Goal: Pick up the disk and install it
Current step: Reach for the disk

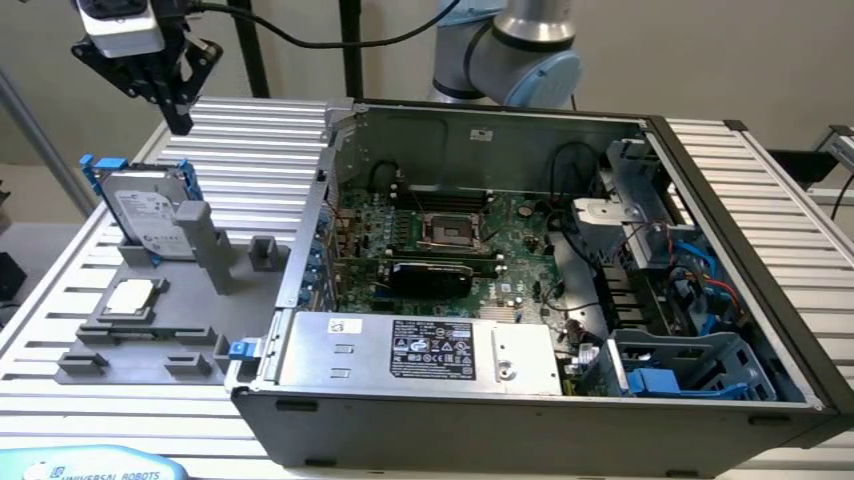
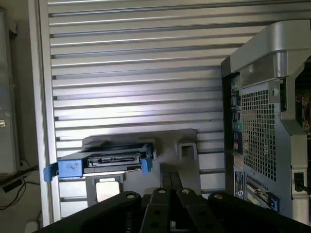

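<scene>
gripper: we see the fingers pressed together, gripping nothing, hanging above the disk and clear of it
disk: we see it on edge, leaning back in the grey fixture
fixture: on the slatted table, beside the open computer case, at the exterior view's left
chip: flat on the fixture, near the disk

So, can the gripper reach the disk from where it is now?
Probably yes: the gripper hangs above the disk, which stands on edge in the grey holder, with nothing between them. Its jaws are shut.
</scene>
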### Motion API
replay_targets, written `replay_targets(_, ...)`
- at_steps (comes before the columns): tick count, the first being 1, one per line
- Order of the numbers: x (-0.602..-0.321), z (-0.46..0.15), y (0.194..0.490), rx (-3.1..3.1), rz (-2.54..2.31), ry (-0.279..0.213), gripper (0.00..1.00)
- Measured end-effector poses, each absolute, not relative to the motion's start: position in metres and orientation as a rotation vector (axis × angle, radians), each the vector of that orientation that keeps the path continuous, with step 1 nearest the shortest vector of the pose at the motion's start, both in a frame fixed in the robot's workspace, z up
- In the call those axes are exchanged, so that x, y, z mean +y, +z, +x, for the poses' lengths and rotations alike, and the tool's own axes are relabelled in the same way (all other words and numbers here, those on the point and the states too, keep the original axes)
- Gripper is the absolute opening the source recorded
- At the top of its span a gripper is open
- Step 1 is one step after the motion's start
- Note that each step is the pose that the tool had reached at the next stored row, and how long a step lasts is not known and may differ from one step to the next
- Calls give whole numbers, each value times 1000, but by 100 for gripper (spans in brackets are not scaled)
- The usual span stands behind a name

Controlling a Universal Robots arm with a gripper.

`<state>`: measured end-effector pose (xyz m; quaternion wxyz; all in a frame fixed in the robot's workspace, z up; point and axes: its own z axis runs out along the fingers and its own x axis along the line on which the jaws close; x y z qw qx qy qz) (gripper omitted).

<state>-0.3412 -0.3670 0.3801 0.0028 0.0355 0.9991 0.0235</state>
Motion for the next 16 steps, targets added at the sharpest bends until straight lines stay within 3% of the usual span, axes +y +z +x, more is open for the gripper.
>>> replay_targets(16,-365,-414,372,3169,114,72,11)
